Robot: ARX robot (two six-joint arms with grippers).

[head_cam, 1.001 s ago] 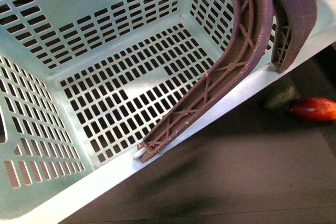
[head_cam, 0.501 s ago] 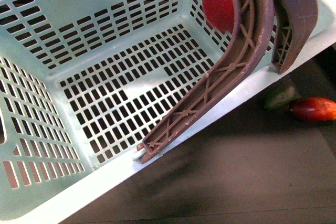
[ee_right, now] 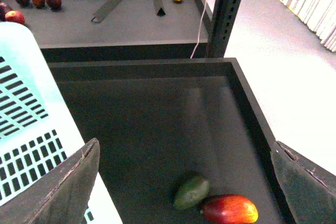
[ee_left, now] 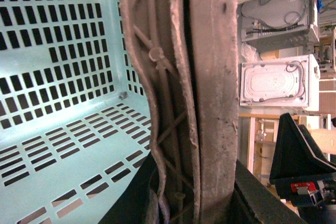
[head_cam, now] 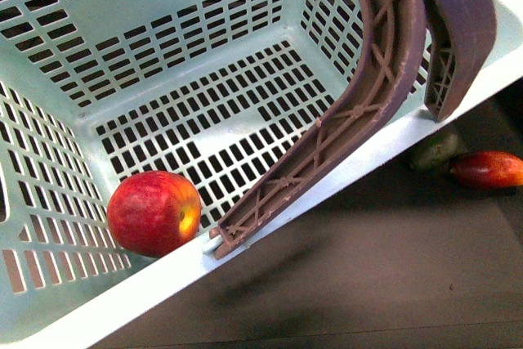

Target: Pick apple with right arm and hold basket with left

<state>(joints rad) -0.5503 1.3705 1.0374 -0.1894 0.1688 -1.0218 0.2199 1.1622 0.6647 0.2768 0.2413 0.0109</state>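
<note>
The red apple (head_cam: 154, 212) lies on the slotted floor inside the turquoise basket (head_cam: 98, 46), in its near corner against the front wall. The two brown-mauve handles (head_cam: 384, 46) lean together over the basket's right rim. In the left wrist view my left gripper (ee_left: 195, 203) is shut on both handles (ee_left: 210, 77), its dark fingers (ee_left: 257, 198) pressing either side. My right gripper (ee_right: 184, 182) is open with nothing in it, high above the dark tray, beside the basket's outer wall (ee_right: 26, 129). Neither gripper shows in the front view.
A small dark green fruit (head_cam: 435, 150) and a long red-orange fruit (head_cam: 488, 169) lie on the dark tray (head_cam: 368, 267) right of the basket; both show in the right wrist view (ee_right: 192, 190) (ee_right: 230, 209). A farther shelf (ee_right: 131, 19) holds several fruits.
The apple was absent a second ago, then showed high at the basket's far right corner. It now rests on the floor at the near left. The basket barely shifted.
</note>
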